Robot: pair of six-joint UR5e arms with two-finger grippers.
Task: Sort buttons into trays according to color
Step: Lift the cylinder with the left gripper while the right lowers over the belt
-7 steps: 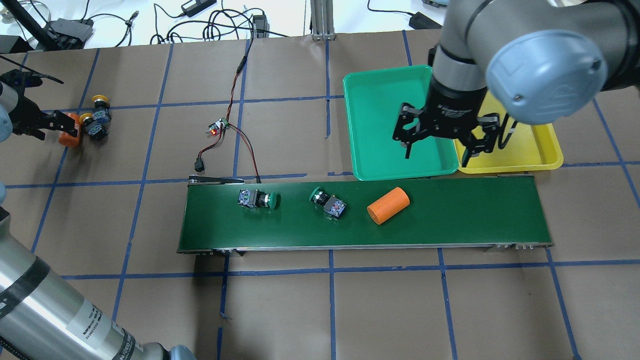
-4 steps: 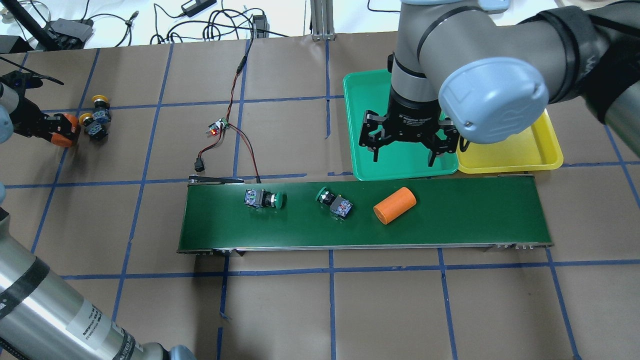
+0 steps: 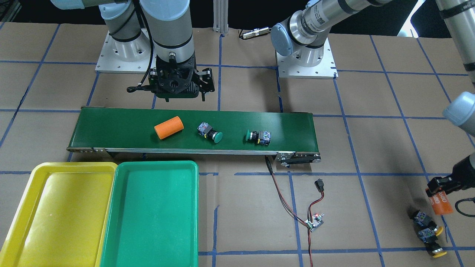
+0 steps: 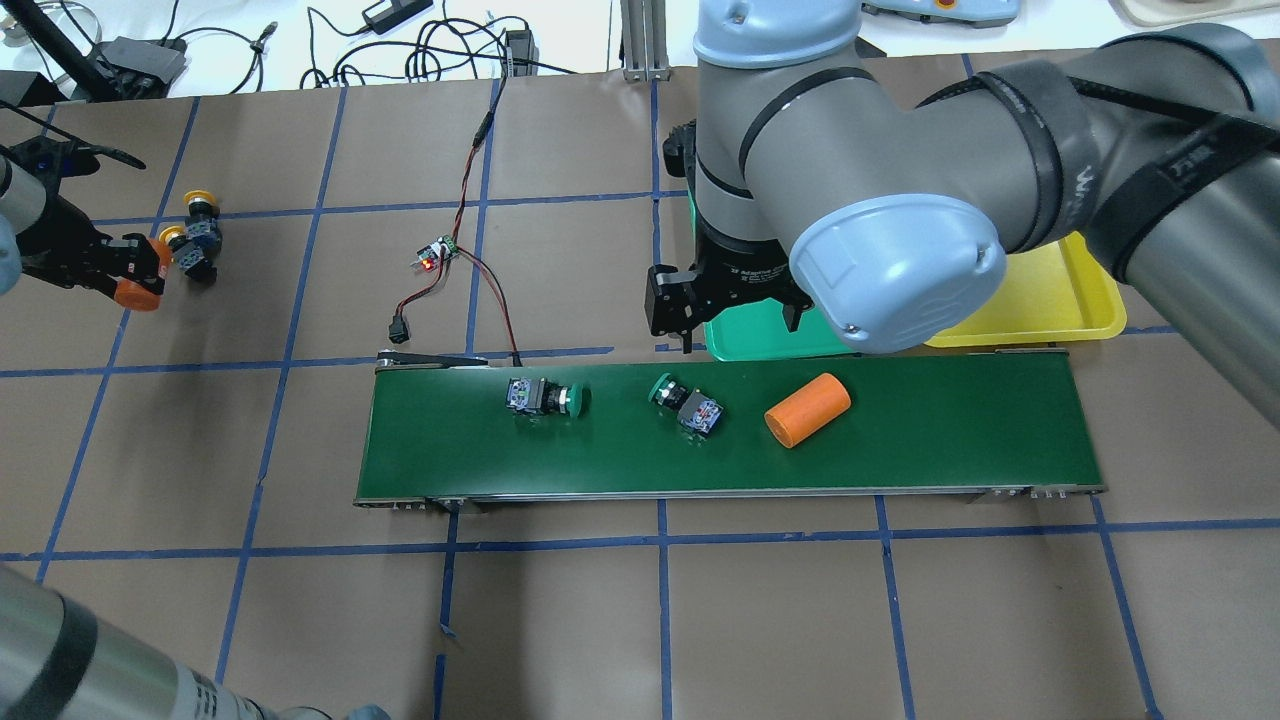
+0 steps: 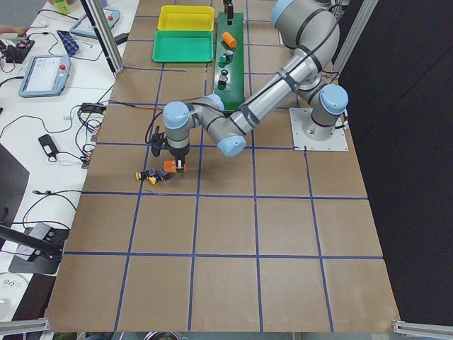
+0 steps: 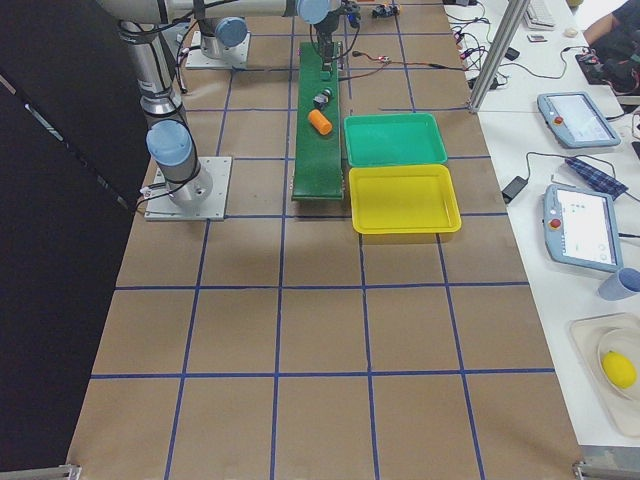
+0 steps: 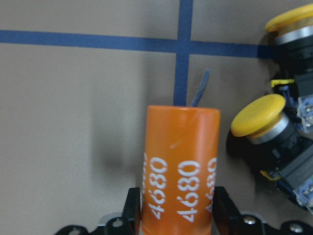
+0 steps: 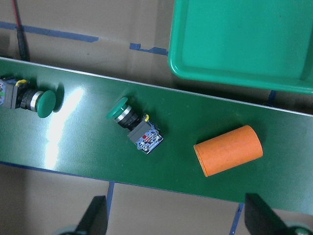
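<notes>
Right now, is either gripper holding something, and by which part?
The left gripper holds the orange cylinder marked 4680, its fingers pressed on the two sides of one end. The right gripper is open and holds nothing.

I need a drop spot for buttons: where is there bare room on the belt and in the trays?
Both the green tray and yellow tray are empty. The belt is bare from the orange cylinder to its end by the yellow tray. Crowded: mid-belt, around the two green buttons.
</notes>
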